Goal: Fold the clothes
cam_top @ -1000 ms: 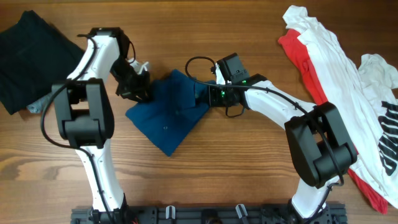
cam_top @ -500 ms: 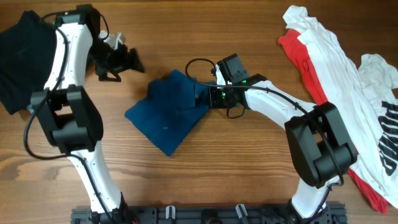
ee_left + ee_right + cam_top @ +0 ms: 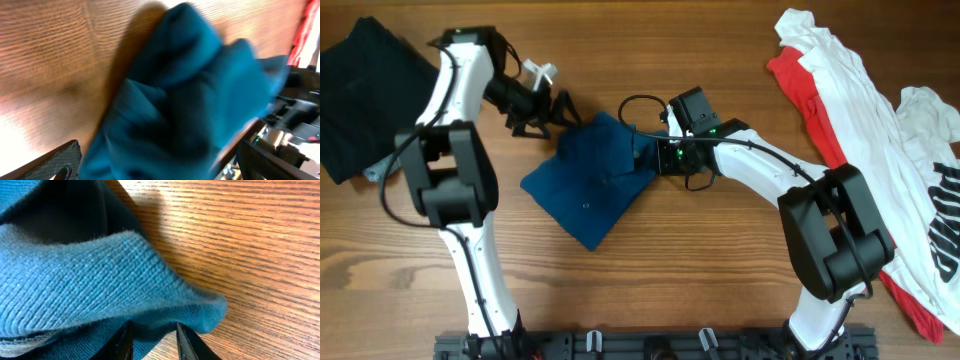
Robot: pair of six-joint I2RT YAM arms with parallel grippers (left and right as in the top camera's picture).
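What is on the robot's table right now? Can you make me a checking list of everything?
Surface: wooden table, plain wood grain.
Job's things: blue shirt bunched mid-table; white shirts over a red shirt, heaped on the right; dark cloth lying flat at far left.
Clutter: nothing seen.
Grippers: left gripper by the blue shirt's upper-left edge, wide open; right gripper pinching the shirt's right edge.
Cables: black cable looping beside the right wrist.
Surroundings: black rail along the near edge.
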